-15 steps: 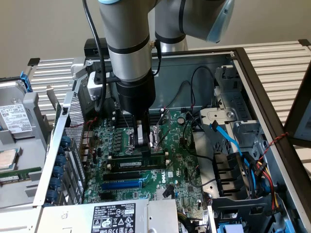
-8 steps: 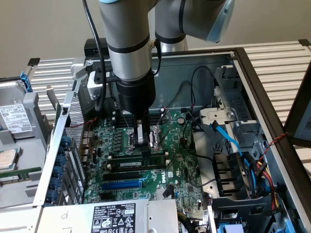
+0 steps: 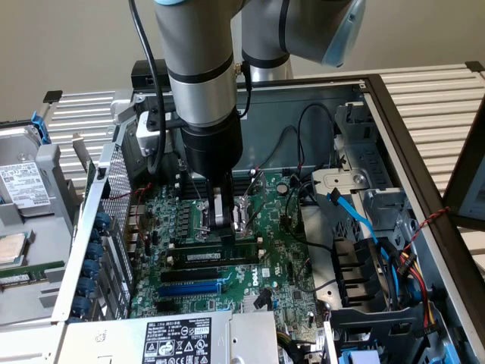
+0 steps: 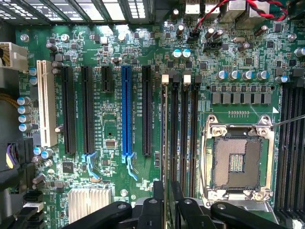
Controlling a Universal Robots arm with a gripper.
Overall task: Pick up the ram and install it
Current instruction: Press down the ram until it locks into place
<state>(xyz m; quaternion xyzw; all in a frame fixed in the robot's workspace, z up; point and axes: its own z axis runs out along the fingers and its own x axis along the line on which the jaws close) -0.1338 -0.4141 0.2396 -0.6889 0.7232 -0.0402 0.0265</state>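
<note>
The ram (image 4: 165, 143) appears edge-on as a thin line standing along the first black memory slot beside the CPU socket (image 4: 237, 162). My gripper (image 4: 165, 195) is shut on it, with a black finger (image 4: 155, 202) on each side of one end. In the exterior view the arm reaches straight down into the open computer case. There the gripper (image 3: 223, 226) stands just above a green stick with a white label, the ram (image 3: 208, 256), which sits upright on the motherboard (image 3: 280, 265).
More black memory slots (image 4: 188, 138) run beside the ram, and a blue expansion slot (image 4: 126, 109) lies further off. Blue and black cables (image 3: 356, 216) and a drive cage crowd the exterior view's right. A labelled power supply (image 3: 178, 337) is in front. A hard drive (image 3: 23, 186) lies outside the case.
</note>
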